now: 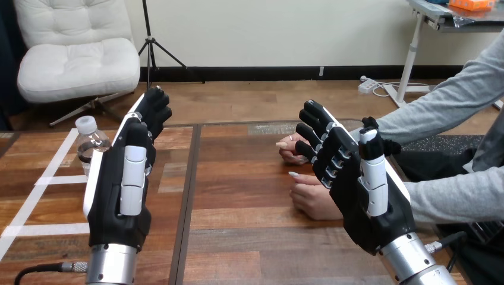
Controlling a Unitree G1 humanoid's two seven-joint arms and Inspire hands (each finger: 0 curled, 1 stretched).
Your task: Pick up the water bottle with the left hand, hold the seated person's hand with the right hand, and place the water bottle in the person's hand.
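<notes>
Head view: left hand [119, 190] is up over the surface [238, 237], fingers [156, 110] straight and together, holding nothing. The bottle [89, 138] stands upright just left of it, cap on, its right side hidden by the hand; contact unclear. Right hand [365, 196] is raised, fingers [318, 127] loosely apart, slightly bent, gripping nothing. It covers part of the person's hands [309, 202], which rest on the surface; can't tell if touching.

Robotics test lab, with white tape guide lines [41, 229] across a wooden table [249, 237].
</notes>
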